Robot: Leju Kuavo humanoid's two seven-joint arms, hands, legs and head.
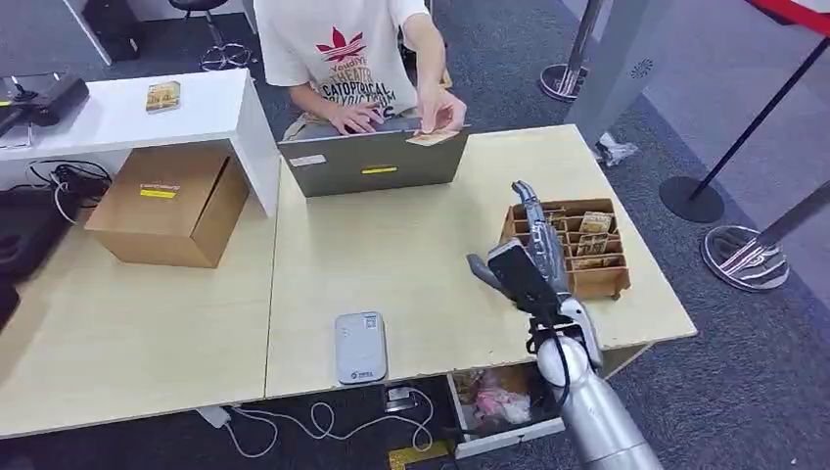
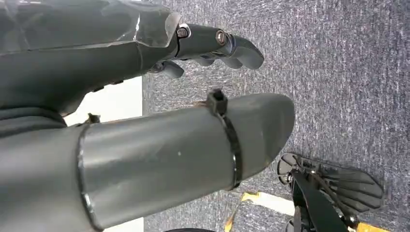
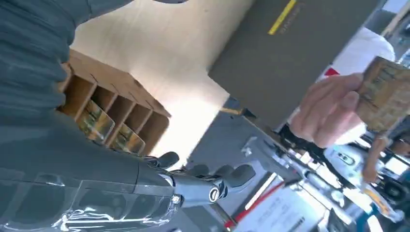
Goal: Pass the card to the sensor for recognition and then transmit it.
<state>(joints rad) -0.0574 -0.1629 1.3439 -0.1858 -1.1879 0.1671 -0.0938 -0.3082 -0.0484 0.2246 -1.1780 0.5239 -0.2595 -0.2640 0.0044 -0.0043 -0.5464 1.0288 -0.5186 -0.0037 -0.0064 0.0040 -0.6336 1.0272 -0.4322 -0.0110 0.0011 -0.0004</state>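
The card (image 1: 433, 136) is pinched in a person's hand (image 1: 438, 108) over the far edge of the laptop (image 1: 372, 163); it looks thin, light and stiff, best taken by a free edge. More cards stand in the wooden rack (image 1: 577, 247) at right. The right hand (image 1: 529, 257) hovers beside that rack, fingers apart, holding nothing. The sensor (image 1: 360, 347) lies near. The left hand (image 2: 212, 43) hangs empty, fingers loosely apart.

The card (image 1: 433, 137) is tan and printed (its print too small to read), held flat in a person's fingers above the laptop lid; the sensor (image 1: 360, 347), a grey rounded slab, lies flat near the table's front edge
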